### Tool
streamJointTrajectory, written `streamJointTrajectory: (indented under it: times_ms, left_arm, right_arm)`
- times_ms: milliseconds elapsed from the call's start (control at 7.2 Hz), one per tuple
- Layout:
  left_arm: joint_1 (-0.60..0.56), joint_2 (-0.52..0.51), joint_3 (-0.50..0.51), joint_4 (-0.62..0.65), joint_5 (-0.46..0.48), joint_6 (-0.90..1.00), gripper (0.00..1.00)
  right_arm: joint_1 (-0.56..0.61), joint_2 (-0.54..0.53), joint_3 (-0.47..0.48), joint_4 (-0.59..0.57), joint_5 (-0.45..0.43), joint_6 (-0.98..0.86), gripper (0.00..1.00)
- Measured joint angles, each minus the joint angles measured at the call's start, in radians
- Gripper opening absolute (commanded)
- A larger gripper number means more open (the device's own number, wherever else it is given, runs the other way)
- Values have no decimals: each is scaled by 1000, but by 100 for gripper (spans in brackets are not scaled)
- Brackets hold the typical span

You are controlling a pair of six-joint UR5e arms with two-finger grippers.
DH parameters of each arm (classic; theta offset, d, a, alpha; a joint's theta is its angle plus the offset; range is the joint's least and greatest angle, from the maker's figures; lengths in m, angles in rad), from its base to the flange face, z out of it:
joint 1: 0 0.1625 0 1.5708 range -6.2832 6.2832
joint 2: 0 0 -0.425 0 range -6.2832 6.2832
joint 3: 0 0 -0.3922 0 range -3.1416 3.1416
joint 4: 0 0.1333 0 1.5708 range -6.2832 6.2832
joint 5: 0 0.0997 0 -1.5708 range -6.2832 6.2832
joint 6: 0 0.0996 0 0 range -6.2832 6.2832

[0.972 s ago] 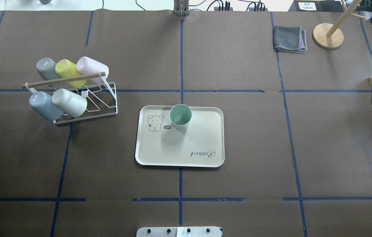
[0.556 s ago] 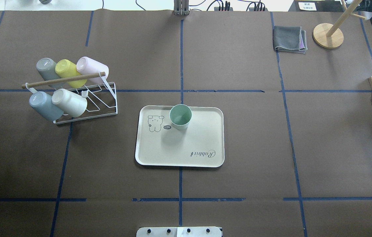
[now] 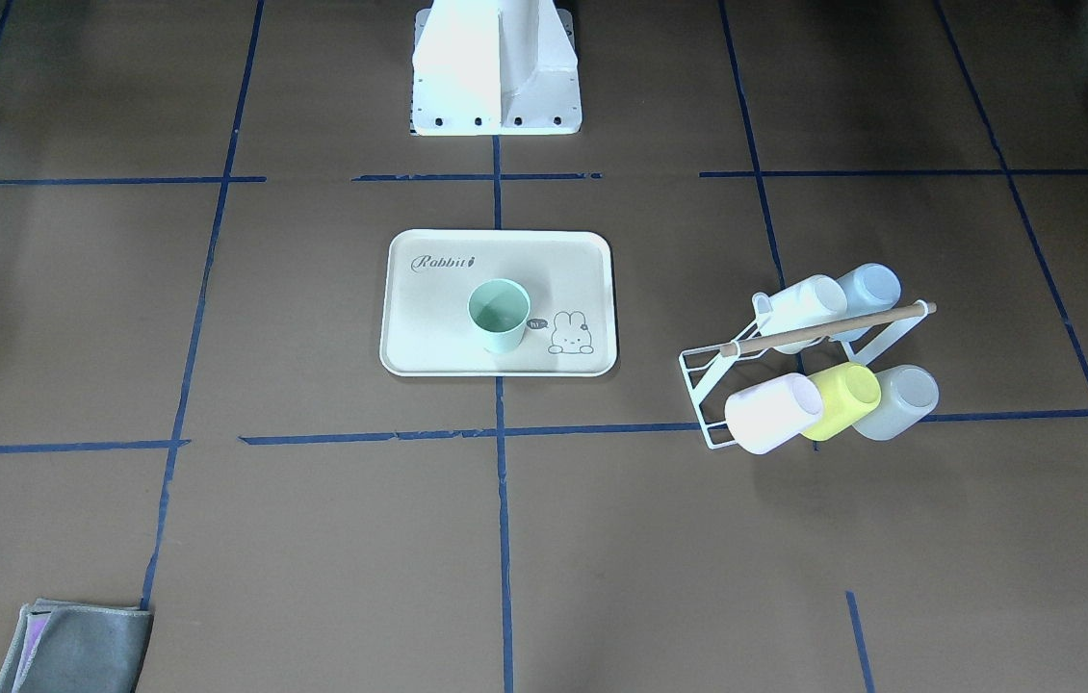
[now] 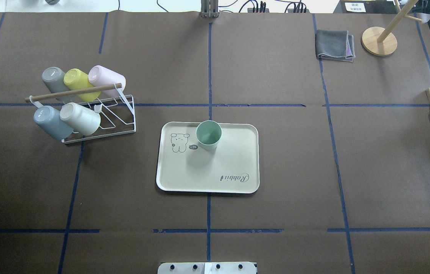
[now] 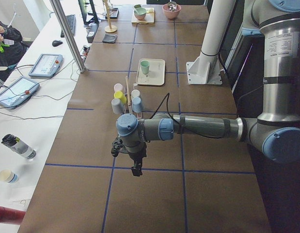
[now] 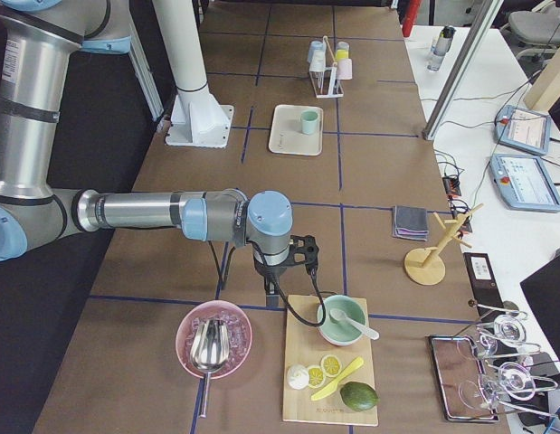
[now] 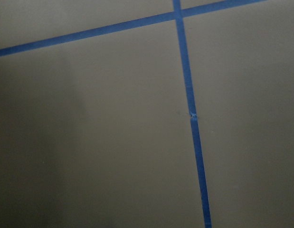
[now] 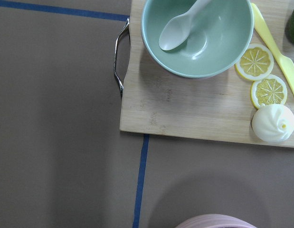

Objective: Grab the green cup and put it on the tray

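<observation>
Pincers are both hanging well away from the job. Left pincer [image 5: 135, 171] is hovering over bare desk [image 4: 314, 171] out past the rack [image 4: 85, 90], and right pincer [image 6: 275, 294] is hovering by the cutting board [image 8: 184, 109] at the opposite end. Only side views are catching them, so I can't tell released or clenched; neither is holding the cup. Tray [image 4: 222, 167] is sitting mid-desk in front of the base. Green cup [image 4: 208, 134] is standing upright on it, mouth up, near the far rim beside the bunny drawing, so the task is looking done.

Handling, my read: it's looking like light, stiff, matte plastic, empty, not fragile but easy to tip. Walls are narrowing downward, so I'm expecting a low side pinch to slip. Pinching one wall at the rim, one finger inside, is looking safest.
</observation>
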Motion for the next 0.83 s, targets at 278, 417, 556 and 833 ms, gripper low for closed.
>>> streamJointTrajectory:
  times_ms: [278,417,556,833]
  left_arm:
    - [-28,10,-10,-2,-31,-2,100]
    - [-30,6,-12,-2,-6,-1,100]
    - [-30,5,-14,-2,17,2,100]
    - [-30,10,-18,0,27,6,100]
  right_arm:
    - [0,0,0,0,-1,0,100]
    - [-1,0,0,0,-1,0,100]
    - [-1,0,0,0,-1,0,100]
    - [-1,0,0,1,-1,-1,100]
